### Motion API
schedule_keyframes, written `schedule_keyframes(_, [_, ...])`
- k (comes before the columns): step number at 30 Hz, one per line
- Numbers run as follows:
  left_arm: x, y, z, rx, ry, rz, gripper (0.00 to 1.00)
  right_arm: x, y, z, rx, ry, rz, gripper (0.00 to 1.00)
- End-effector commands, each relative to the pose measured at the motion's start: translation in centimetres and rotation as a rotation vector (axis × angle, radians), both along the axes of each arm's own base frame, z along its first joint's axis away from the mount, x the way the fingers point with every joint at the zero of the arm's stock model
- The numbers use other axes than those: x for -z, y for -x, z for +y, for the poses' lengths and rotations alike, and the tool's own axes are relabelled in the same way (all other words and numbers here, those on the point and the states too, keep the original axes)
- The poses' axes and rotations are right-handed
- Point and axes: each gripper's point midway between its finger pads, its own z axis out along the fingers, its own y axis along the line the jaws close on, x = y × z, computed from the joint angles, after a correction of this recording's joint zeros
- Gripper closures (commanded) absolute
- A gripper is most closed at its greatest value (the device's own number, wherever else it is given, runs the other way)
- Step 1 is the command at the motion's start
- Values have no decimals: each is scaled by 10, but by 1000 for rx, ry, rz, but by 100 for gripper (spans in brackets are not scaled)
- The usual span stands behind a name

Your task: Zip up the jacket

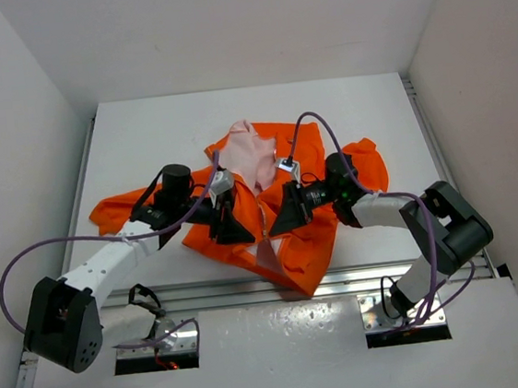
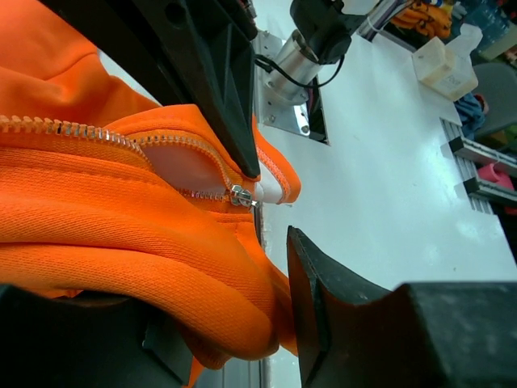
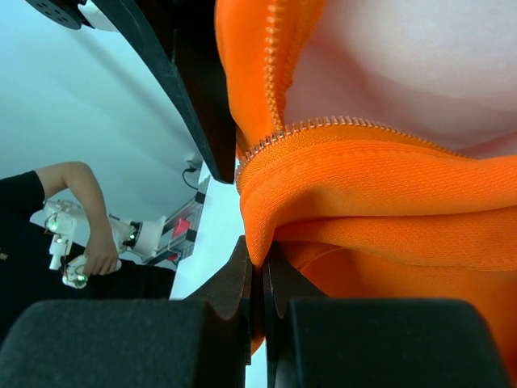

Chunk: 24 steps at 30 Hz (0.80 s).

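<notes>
The orange jacket (image 1: pixel 323 233) lies open in the middle of the table, its pale pink lining (image 1: pixel 253 153) showing. My left gripper (image 1: pixel 230 223) is open around a thick fold of the left front panel (image 2: pixel 121 242); the fabric lies on one finger and reaches the other finger (image 2: pixel 323 307). The zipper slider (image 2: pixel 240 196) sits at the low end of the teeth (image 2: pixel 65 129), just beyond my fingers. My right gripper (image 1: pixel 289 211) is shut on the right front edge (image 3: pixel 363 194), beside its zipper teeth (image 3: pixel 323 125). The two grippers face each other across the opening.
A metal rail (image 1: pixel 204 292) runs along the table's near edge, close to the jacket's hem. White walls enclose the table on three sides. A sleeve (image 1: pixel 117 212) spreads left. A person's arm (image 3: pixel 73 210) shows beyond the table in the right wrist view.
</notes>
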Motion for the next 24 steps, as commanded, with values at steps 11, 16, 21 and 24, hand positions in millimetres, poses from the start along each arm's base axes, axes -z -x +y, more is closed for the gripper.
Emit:
schedule_keyframes(11, [-32, -8, -14, 15, 88, -55, 93, -27, -2, 8, -1, -81, -141, 100])
schedule_keyframes(16, [-27, 8, -12, 92, 86, -123, 100, -26, -8, 8, 30, -72, -125, 100])
schedule_keyframes(21, [-21, 16, -9, 122, 81, -187, 100, -29, -24, 5, 102, -71, -108, 100])
schedule_keyframes(24, [-22, 20, -10, 130, 88, -228, 100, -33, -31, 5, 129, -75, -95, 100])
